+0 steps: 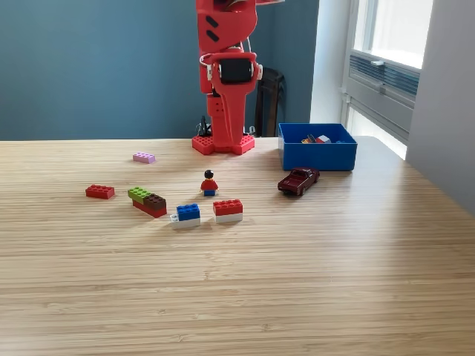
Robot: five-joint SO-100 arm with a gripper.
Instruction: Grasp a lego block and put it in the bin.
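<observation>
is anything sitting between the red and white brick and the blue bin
Yes. The toy car sits on the table just in front of the bin, roughly on the line from the red and white brick. The minifigure stands off that line, toward the exterior view's left. A lifted carry should clear the car.

Blue bin (pixel 318 157); red arm (pixel 226 74); dark-red toy car (pixel 298 180); pink brick (pixel 144 157); pale wood-grain table (pixel 297 282).
</observation>
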